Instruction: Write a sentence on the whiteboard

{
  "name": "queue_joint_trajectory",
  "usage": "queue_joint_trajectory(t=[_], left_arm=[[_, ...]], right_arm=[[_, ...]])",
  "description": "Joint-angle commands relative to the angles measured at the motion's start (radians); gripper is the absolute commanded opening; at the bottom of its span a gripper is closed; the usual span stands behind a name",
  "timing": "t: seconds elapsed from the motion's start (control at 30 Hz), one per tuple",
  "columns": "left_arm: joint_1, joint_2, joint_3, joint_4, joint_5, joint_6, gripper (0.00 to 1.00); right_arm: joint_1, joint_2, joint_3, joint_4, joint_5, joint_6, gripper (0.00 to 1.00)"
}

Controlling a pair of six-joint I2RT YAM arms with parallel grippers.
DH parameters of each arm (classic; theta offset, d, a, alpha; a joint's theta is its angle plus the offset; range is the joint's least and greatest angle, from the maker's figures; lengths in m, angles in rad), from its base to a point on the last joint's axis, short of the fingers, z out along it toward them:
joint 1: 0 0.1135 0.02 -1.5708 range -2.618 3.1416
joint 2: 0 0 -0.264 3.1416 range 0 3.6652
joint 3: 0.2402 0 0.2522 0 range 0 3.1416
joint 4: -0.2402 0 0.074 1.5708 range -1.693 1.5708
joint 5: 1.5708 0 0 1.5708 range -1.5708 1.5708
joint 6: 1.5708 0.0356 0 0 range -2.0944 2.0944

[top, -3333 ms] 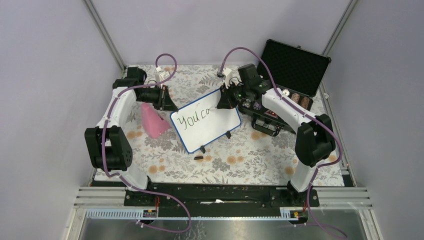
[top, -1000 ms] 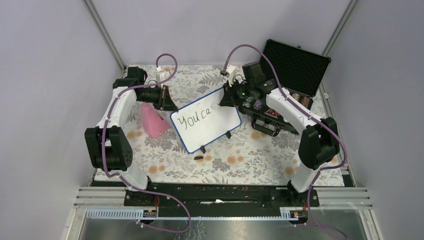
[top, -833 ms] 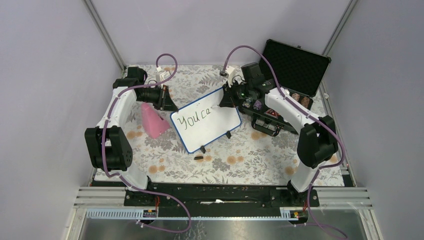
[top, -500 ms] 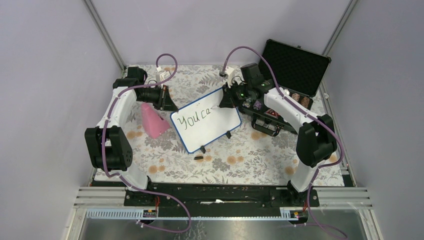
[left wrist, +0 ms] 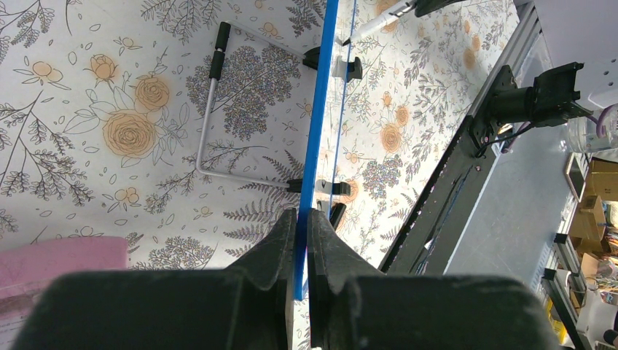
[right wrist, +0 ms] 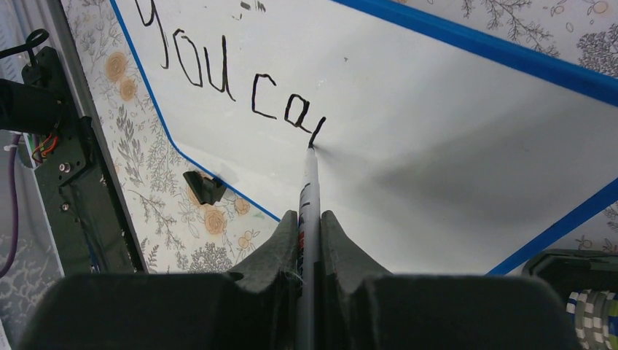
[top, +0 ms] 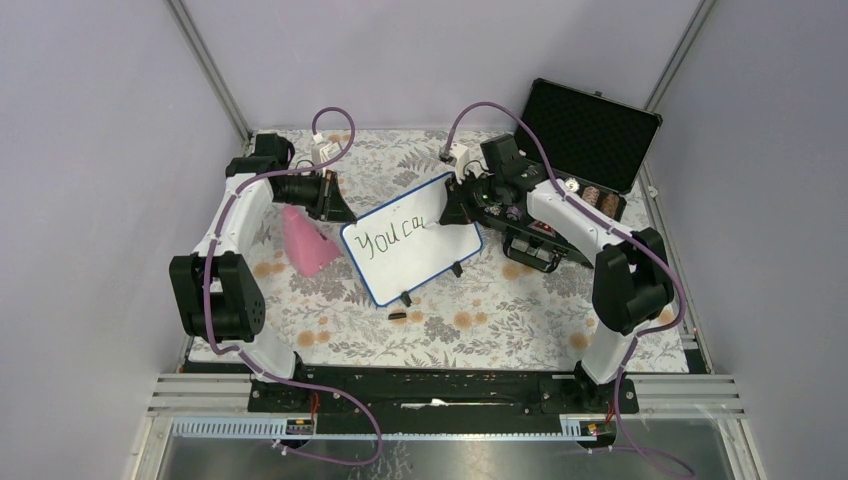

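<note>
Marker (right wrist: 309,191) tip on whiteboard (right wrist: 452,146) — sentence (right wrist: 222,80) at "You ca"

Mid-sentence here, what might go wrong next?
1. The left gripper pinches the whiteboard by one thin edge only; marker pressure might pivot or slip it.
2. The right gripper holds the marker tip on the board after "You ca"; lingering or dragging could blot the lettering.

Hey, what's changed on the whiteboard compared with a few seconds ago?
The right end effector, shut on the marker, slid its tip rightward across the whiteboard: the lettering gained a finished "a" and a fresh downstroke after "You c". The left end effector stayed clamped on its edge; whiteboard and pink object did not move.
</note>
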Motion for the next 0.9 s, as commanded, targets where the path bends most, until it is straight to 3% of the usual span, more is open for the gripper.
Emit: queue_joint_trajectory(t=[0.0, 0.87], left_arm=[[-0.011, -0.003, 0.024, 0.013, -0.014, 0.015, 0.0], [-0.012, -0.006, 0.026, 0.013, -0.015, 0.014, 0.0]], right_arm=[[-0.003, -0.043, -0.014, 0.026, -0.002, -0.003, 0.0], [-0.004, -0.035, 0.079, 0.019, 0.015, 0.01, 0.0]])
